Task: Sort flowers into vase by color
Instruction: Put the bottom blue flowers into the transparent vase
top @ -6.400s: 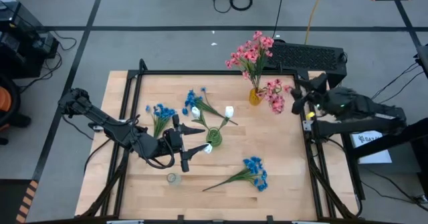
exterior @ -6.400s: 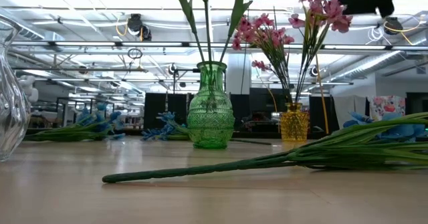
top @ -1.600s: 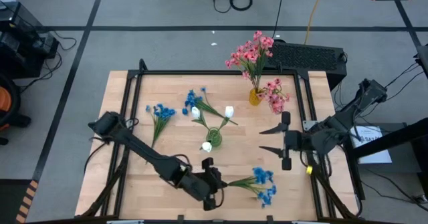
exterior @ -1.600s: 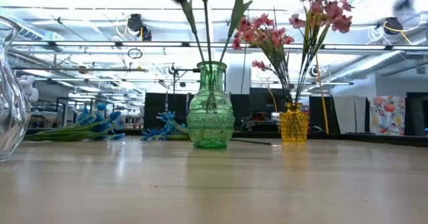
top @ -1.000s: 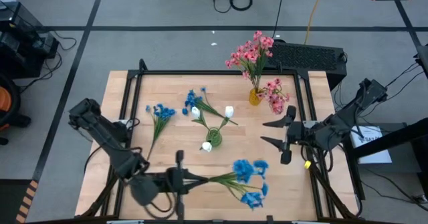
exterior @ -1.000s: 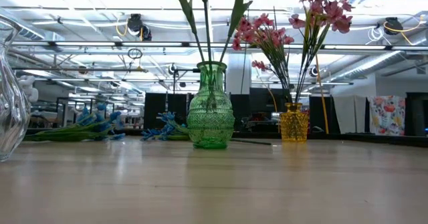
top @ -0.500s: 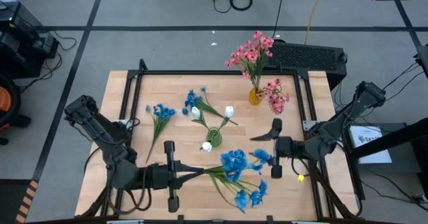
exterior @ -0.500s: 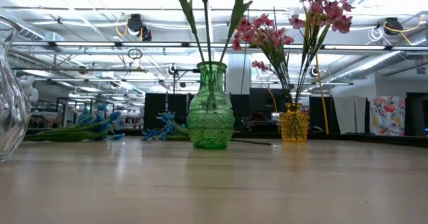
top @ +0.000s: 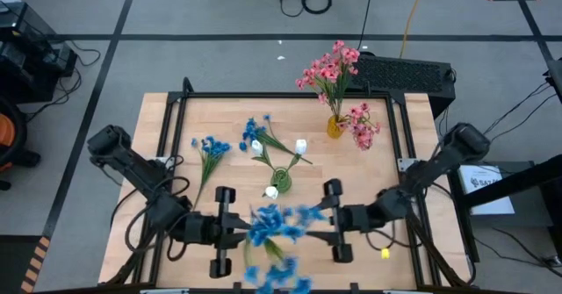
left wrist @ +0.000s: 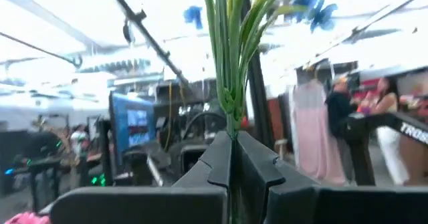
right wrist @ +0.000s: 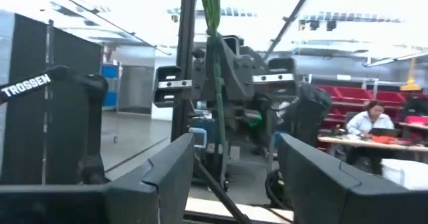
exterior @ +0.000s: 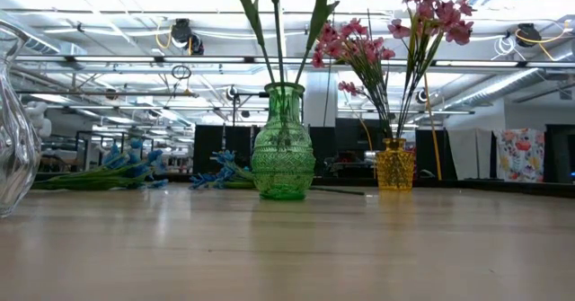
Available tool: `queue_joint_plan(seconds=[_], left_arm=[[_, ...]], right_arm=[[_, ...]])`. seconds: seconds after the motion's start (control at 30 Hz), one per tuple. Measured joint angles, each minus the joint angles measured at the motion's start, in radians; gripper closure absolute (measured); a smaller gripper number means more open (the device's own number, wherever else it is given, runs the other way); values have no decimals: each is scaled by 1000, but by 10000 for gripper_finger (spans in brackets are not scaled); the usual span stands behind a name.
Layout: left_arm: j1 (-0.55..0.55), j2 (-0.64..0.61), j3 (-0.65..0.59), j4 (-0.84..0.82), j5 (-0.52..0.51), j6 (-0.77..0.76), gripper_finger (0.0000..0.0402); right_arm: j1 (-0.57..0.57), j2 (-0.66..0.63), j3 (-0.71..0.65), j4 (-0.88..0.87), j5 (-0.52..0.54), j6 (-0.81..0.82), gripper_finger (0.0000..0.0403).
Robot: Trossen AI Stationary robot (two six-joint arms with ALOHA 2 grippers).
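**Blue spray held aloft, seen from above and in both wrist views**

The high view shows the left pincer (top: 230,230) clamped on a blue flower spray (top: 274,226) above the surface (top: 369,175); the right pincer (top: 327,223) stands open beside it. The low view shows vases and blue flowers lying on the table: clear glass vase, green vase (exterior: 283,154) with tall stems, yellow vase (exterior: 394,163) with pink flowers.

The blue spray (top: 274,233) was just a smear from above (blossoms ran off the bottom edge), and the green vase's (exterior: 283,143) white buds were cropped off up top.

The word "TROSSEN" stands in white letters on a dark robot arm (right wrist: 60,80) in the right wrist view. In the left wrist view, white letters starting "TROS" show on another dark arm (left wrist: 409,132), cut off at the edge.
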Motion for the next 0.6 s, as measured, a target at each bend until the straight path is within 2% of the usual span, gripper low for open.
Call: queue_joint_plan(seconds=[0.17, 0.4, 0.6], left_arm=[[36, 19, -33, 69, 77, -1, 389], [54, 33, -32, 72, 125, -21, 389], [54, 44, -32, 75, 149, -28, 389]], right_arm=[[-53, 129, 128, -70, -83, 38, 195], [-82, 264, 293, -172, -86, 36, 195], [-101, 312, 350, -204, -83, 32, 195]])
